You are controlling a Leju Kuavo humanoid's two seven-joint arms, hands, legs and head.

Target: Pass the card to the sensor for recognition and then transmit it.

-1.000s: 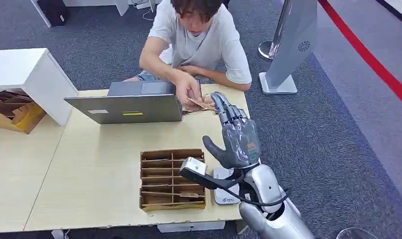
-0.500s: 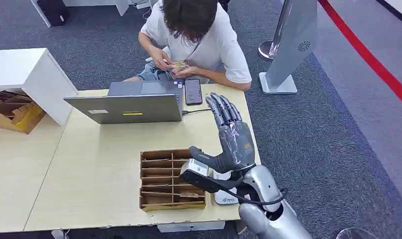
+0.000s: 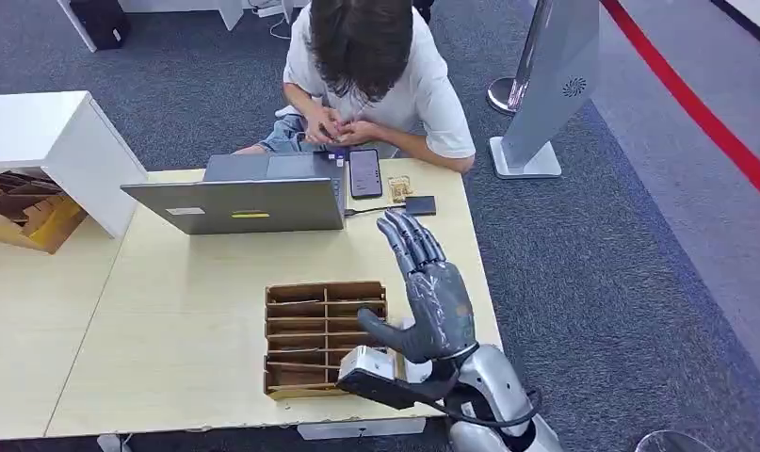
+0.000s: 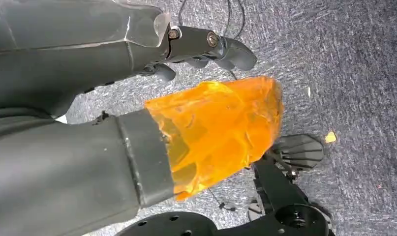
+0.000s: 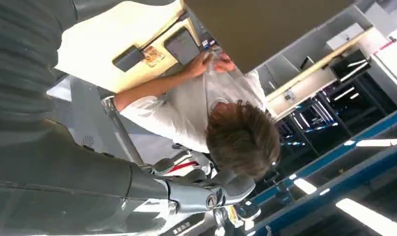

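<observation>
Standing on grey carpet (image 3: 592,245), a light wooden table (image 3: 169,311) carries a laptop (image 3: 239,202), phone (image 3: 364,173), small black device and slotted cardboard organizer (image 3: 324,337). A seated person (image 3: 376,85) bends over small items. Between organizer and table edge, the right hand (image 3: 430,292) rises empty, fingers spread. The left hand (image 4: 206,46) hangs over carpet, fingers loosely curled.

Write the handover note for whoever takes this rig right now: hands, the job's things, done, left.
Right hand: empty, fingers spread, raised over the table's right edge beside the cardboard card tray.
Left hand: hanging over the carpet, holding nothing.
A person across the table holds something small in both hands; whether it is a card, I cannot tell.
Done: the right hand holds no card now.
Left: probably fetch another card from the tray, present it to the sensor, pass it on.
</observation>
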